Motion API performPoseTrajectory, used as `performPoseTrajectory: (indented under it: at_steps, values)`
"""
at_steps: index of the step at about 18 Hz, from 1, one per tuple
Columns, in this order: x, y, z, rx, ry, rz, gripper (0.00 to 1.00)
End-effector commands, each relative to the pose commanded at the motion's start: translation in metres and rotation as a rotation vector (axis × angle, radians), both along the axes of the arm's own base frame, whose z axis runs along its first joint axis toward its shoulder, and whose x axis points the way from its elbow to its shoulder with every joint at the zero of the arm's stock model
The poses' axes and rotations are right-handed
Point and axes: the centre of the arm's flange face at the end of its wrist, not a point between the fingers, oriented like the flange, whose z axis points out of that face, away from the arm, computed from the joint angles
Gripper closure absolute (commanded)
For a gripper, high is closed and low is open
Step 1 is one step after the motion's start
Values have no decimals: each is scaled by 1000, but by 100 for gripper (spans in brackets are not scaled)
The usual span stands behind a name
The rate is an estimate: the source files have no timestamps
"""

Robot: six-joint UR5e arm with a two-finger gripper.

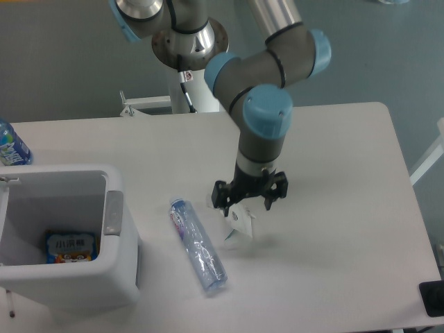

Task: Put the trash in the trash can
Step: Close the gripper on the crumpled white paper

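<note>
Carton (239, 225) beneath spread jaws, mid-table.

Two bottles (198, 244) (12, 146), one carton (239, 225), one bin (114, 260)

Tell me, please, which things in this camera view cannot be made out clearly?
- Flattened white paper carton: partly hidden by the gripper; contact cannot be told.
- Bottle with a bright blue label: cut off by the left edge.
- Blue packet inside the white plastic trash can: print too small to read.
- Black object: cut off at the right edge.
</note>
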Motion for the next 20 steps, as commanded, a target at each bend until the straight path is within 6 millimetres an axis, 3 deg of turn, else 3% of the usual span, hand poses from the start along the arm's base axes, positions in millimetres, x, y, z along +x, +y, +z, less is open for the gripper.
performPoseTrajectory:
  at_steps: [13,17,20]
  values:
    - [14,11,-30,-55,-14,16,1]
    - [13,9,-31,-70,2,29,39]
    - [10,4,-35,-122,38,38,55]
